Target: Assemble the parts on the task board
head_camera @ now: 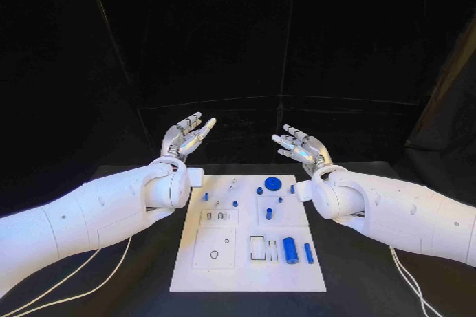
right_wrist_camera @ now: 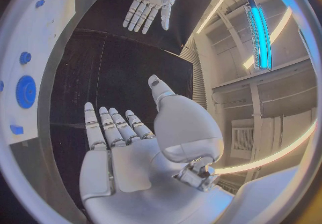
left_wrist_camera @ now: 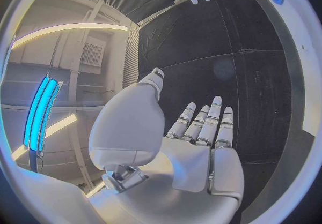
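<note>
Task board (head_camera: 248,269) on the table, left hand (head_camera: 186,139) and right hand (head_camera: 303,148) raised beyond it, fingers spread, empty.

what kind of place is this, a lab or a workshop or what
Probably a robotics lab or test cell. A white task board with small blue parts lies on a black table hung round with black curtains, and both empty hands, left hand and right hand, hover above it.
</note>
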You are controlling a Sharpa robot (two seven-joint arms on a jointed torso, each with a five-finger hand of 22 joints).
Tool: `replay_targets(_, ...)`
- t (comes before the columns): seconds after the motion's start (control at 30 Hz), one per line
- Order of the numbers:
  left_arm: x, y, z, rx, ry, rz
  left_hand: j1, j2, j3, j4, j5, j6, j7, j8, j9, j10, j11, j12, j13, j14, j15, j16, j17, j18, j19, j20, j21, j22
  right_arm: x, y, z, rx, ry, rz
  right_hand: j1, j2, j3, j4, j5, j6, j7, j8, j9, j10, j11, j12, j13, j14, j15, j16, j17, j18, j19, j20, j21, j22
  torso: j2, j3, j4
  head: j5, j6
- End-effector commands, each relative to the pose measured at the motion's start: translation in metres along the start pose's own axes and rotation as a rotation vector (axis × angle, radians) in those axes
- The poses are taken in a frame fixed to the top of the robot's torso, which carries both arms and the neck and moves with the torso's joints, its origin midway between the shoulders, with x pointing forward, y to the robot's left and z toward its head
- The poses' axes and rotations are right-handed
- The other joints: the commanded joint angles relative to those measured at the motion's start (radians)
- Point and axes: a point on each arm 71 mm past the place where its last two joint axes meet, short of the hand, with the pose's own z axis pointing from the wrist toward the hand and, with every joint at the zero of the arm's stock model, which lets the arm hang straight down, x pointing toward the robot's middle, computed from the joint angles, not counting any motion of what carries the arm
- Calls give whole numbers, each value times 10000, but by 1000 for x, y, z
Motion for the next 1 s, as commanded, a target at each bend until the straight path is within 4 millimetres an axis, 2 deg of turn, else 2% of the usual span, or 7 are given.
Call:
replay_targets(0.03,4,-6,5,501,648,-620,250,25,25,76,47,174,959,68,27,202,103,70,24,233,72,45,35,78,194,63,77,38,11,2,7,11,2008,-288,1072,-4,183,-728,-122,1563,1343,262,160,2146,118,321,159,2302,35,349,168,543,1437,74,573,239,2,0,2,2,2)
replay_targets(0.13,4,-6,6,519,654,-627,285,104,50,48,50,372,1059,98,47,520,215,111,51,918,152,188,125,20,527,61,171,89,12,2,12,29,2341,-439,1483,-5,361,-1115,-141,3486,1294,680,370,4904,-29,876,374,4773,-135,828,346,763,2502,67,1000,397,2,0,2,2,2)
replay_targets(0.27,4,-6,6,519,654,-627,368,272,84,-36,37,1050,1229,201,108,1535,438,236,125,2452,120,652,319,43,1969,43,578,295,12,3,14,45,2542,-535,1629,11,637,-1441,-154,6015,989,1121,519,6175,-395,1068,290,6010,-504,1009,299,1066,3785,-14,1592,567,2,0,2,2,2)
replay_targets(0.3,-14,-5,5,345,750,-698,397,321,89,-76,30,1339,1253,252,135,1968,440,303,158,2674,71,743,345,77,2496,46,726,369,-23,5,17,-930,1520,-3989,1614,-14,714,-1518,-164,6225,945,1115,491,6410,-455,1048,271,6246,-581,1009,286,1073,3957,-66,1672,575,28,-35,12,3,-70)
replay_targets(0.53,-17,-8,0,438,945,-832,634,565,-7,-652,49,4529,944,904,417,5484,-46,1066,377,4462,-497,1406,538,543,5192,-90,1700,737,-27,9,14,-1384,1808,-5501,1461,-181,1276,-1986,-162,7044,768,922,373,7378,-713,715,260,7508,-977,1016,301,1067,5193,-539,2340,737,191,-19,64,8,-51)
replay_targets(0.77,-20,-14,-9,618,1373,-787,775,770,-102,-1191,41,5350,738,996,353,6582,-344,1226,335,5571,-849,1629,728,543,6107,-394,1943,728,-28,18,14,-1601,2288,-6994,1401,-446,1633,-2146,-82,7426,648,755,374,7932,-886,467,270,8467,-1279,1078,359,1048,5816,-879,2905,957,461,0,189,-50,1)
replay_targets(1.0,-21,-22,-22,873,1969,-532,737,885,-189,-1436,38,5614,686,881,276,6983,-430,1130,319,5970,-967,1587,883,533,6449,-500,1943,649,-24,28,16,-1527,3011,-9072,1600,-824,1834,-2147,-24,7901,449,682,389,8676,-1195,379,297,10212,-1811,1616,728,1054,6787,-1445,4240,1649,817,-62,287,-175,65)
